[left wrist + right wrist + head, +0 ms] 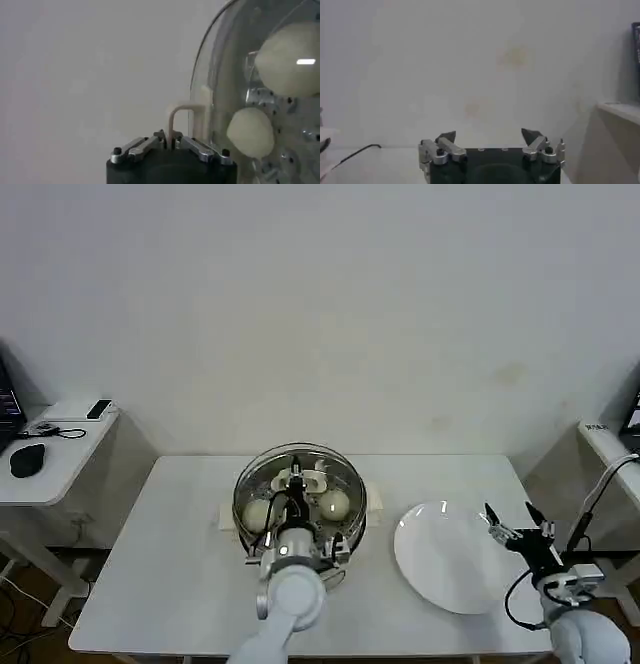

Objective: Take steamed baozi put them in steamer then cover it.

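Buns [332, 504] sit in the steamer [350, 529]; left gripper [172, 144] pinches the lid [346, 474] handle, not yet seated. Next: lower, release. Right gripper [517, 529] waits wide beside the plate [440, 569].

L gripper [296, 487] jaws clamped; R gripper [516, 526] jaws spread, idle.

The left gripper [172, 145] has closed its fingers [200, 148] on the pale handle [182, 117] of the cover [225, 75], gripping it between them. Behind the clear glass, two steamed baozi [250, 132] are sitting on the perforated metal tray [295, 150], one nearer the handle.
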`<state>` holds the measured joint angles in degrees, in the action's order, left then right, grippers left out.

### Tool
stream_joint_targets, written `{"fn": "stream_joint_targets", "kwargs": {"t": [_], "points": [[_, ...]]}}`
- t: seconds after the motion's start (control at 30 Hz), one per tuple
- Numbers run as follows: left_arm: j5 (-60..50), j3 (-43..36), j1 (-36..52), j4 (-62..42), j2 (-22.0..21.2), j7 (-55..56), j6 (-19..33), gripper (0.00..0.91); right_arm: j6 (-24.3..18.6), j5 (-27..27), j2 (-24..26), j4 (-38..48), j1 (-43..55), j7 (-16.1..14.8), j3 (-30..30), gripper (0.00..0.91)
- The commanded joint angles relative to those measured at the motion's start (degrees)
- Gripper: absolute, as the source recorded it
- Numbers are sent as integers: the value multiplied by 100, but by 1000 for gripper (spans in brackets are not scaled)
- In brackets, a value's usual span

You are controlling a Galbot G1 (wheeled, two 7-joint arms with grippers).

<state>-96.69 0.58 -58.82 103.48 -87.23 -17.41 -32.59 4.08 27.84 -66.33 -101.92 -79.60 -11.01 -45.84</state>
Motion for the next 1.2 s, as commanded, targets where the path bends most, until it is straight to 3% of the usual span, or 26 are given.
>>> {"fn": "stream_joint_targets", "kwargs": {"t": [0.03, 1.2], "points": [[1, -49, -6, -26, -33, -104, -13, 0, -22, -50, 7, 101, 64, -4, 69, 907], [248, -72, -123, 132, -13, -393, 19, 0, -99, -115, 10, 228, 112, -30, 104, 907]]}}
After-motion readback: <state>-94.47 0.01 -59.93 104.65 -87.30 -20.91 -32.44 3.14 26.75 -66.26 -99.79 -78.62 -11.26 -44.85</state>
